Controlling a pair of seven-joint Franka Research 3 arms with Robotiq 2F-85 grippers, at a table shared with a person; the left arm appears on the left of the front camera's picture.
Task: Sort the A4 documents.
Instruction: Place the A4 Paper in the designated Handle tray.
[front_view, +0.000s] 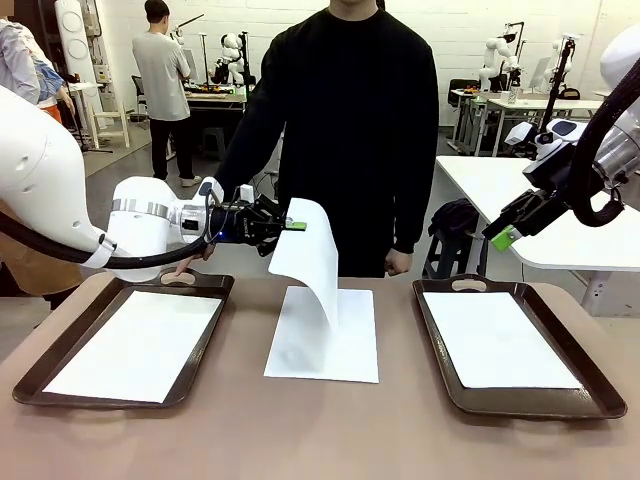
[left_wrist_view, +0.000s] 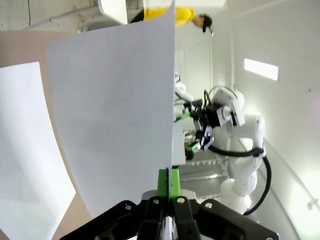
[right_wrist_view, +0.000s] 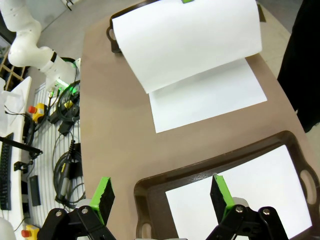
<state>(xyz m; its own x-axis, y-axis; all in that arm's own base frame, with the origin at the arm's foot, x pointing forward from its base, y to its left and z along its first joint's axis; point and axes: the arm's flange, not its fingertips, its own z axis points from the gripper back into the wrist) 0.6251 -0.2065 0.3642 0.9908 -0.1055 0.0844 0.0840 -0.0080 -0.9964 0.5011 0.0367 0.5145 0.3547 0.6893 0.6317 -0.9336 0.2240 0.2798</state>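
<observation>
L tool (front_view: 296, 226) is pinching a limp, light A4 sheet (front_view: 310, 262) by its top edge, drooping at 12 o'clock over the desk (front_view: 330, 430) stack (front_view: 340, 350); R tool (front_view: 503, 238) is hanging spread w/ nothing.

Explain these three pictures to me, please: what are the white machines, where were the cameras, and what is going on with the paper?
Two white robot arms face a person across a table. One picture looks across the table; the others come from cameras on each arm's wrist. The left gripper is shut on one lifted sheet, which hangs curved above the sheets left in the middle. The right gripper is open, holding nothing, above the right tray. The left tray and the right tray each hold white paper.
</observation>
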